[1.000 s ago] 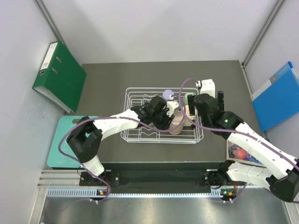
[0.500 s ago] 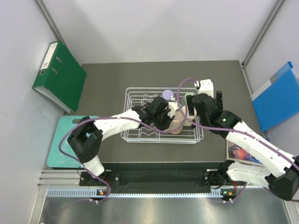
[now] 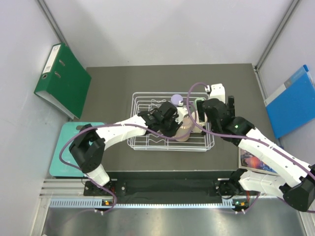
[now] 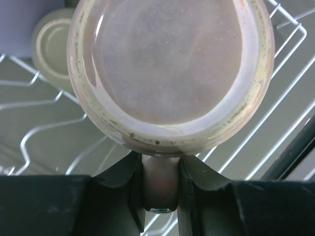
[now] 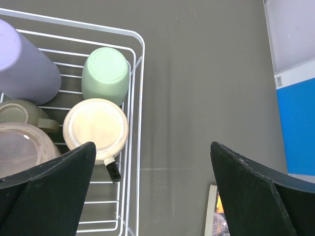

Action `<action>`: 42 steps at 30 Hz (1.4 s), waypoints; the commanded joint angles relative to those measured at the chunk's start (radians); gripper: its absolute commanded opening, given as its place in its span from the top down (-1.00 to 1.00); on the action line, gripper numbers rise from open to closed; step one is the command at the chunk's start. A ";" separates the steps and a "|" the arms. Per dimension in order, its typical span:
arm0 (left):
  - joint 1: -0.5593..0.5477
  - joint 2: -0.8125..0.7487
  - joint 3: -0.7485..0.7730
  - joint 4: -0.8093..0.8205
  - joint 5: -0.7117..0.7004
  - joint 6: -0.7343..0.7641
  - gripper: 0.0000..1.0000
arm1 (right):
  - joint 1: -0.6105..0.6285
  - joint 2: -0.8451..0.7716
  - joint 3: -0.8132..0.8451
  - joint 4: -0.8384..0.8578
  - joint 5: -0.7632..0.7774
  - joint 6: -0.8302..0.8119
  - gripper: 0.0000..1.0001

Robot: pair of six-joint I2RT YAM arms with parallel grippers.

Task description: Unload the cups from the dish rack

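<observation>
The white wire dish rack (image 3: 142, 142) stands mid-table. My left gripper (image 4: 160, 183) is shut on the handle of an upside-down pinkish mug (image 4: 170, 73), which also shows in the top view (image 3: 185, 131) at the rack's right part. A small olive-tan mug (image 4: 51, 46) sits just beyond it. My right gripper (image 5: 152, 147) is open and empty above the rack's right rim (image 5: 140, 98). Below it in the rack are a lavender tumbler (image 5: 24, 64), a mint-green cup (image 5: 105, 69) and a cream mug (image 5: 96, 129) with a dark handle, all upside down.
A green binder (image 3: 63, 78) leans at the left wall. A teal board (image 3: 66, 147) lies at the left edge. A blue folder (image 3: 293, 101) is at the right. A printed booklet (image 3: 256, 161) lies on the table right of the rack.
My left gripper has shifted slightly with the pinkish mug. The right arm has barely moved.
</observation>
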 commanded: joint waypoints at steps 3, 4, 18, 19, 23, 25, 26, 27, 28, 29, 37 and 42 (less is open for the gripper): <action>-0.008 -0.166 0.065 -0.009 -0.064 -0.038 1.00 | 0.015 -0.021 0.016 0.031 0.003 0.017 -0.99; -0.009 -0.184 0.077 -0.017 -0.071 -0.039 1.00 | 0.015 -0.018 0.019 0.034 0.003 0.016 -0.99; -0.009 -0.348 0.145 0.072 -0.100 -0.165 1.00 | 0.015 0.018 0.195 -0.030 0.007 0.152 -0.99; -0.009 -0.354 0.143 0.107 -0.097 -0.202 1.00 | 0.013 0.023 0.218 -0.051 0.016 0.172 -0.99; 0.000 -0.394 0.093 0.237 -0.096 -0.329 1.00 | 0.013 -0.010 0.255 0.031 -0.069 0.209 -1.00; 0.020 -0.413 0.073 0.290 -0.079 -0.408 1.00 | 0.010 -0.059 0.234 0.143 -0.155 0.203 -0.99; 0.029 -0.420 0.047 0.342 -0.074 -0.439 1.00 | 0.007 -0.070 0.220 0.171 -0.177 0.215 -0.99; 0.053 -0.437 0.029 0.380 -0.064 -0.467 1.00 | 0.000 -0.075 0.220 0.195 -0.203 0.227 -0.98; 0.070 -0.446 0.010 0.425 -0.038 -0.537 1.00 | -0.020 -0.077 0.221 0.200 -0.256 0.241 -0.98; 0.090 -0.465 -0.030 0.504 -0.022 -0.576 1.00 | -0.031 -0.078 0.226 0.203 -0.276 0.277 -0.98; 0.400 -0.471 -0.301 1.098 0.264 -1.154 1.00 | -0.211 -0.155 0.079 0.430 -0.695 0.446 -0.85; 0.448 -0.358 -0.374 1.486 0.458 -1.430 1.00 | -0.335 -0.172 -0.117 0.755 -1.028 0.666 -0.70</action>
